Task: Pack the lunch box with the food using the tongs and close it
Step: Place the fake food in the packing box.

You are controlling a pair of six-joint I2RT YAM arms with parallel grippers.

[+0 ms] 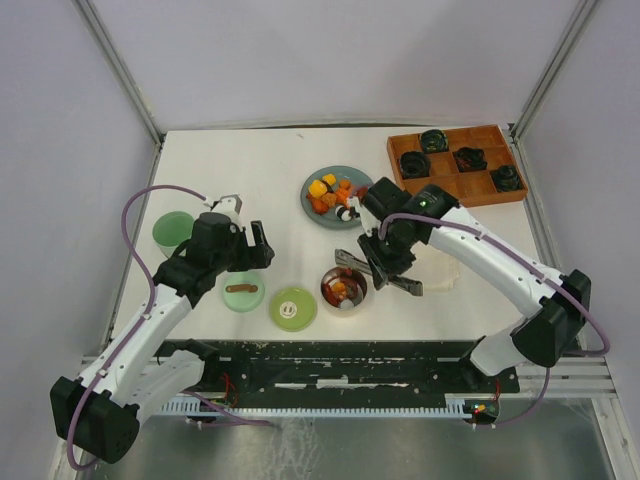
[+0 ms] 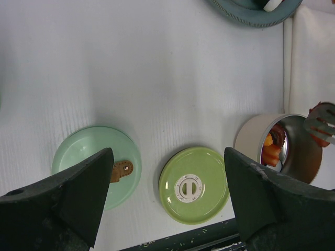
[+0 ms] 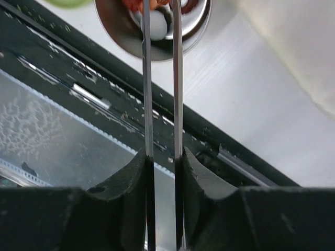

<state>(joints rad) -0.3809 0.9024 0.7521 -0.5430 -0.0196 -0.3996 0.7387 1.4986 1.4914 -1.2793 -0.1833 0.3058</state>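
Observation:
My right gripper (image 1: 386, 266) (image 3: 163, 162) is shut on the silver tongs (image 3: 147, 78). Their two blades run close together up to the steel bowl (image 3: 119, 37) (image 1: 328, 279). One tong tip (image 2: 320, 121) hangs over the bowl (image 2: 256, 137) with a red-brown piece at it. Orange, red-brown and white food (image 1: 345, 291) lies inside. More food (image 1: 331, 194) sits on the grey-blue plate (image 1: 312, 213). My left gripper (image 1: 258, 250) (image 2: 167, 157) hovers open and empty over the table just behind the mint lid. The lime-green lid lies beside it, and the mint canister (image 1: 172, 232) stands at the left.
A compartmented wooden tray (image 1: 458, 163) with dark objects stands at the back right. A folded cream cloth (image 1: 442, 268) (image 2: 314, 57) lies under my right arm. The table's black front rail (image 3: 104, 99) runs just below the bowl and lids.

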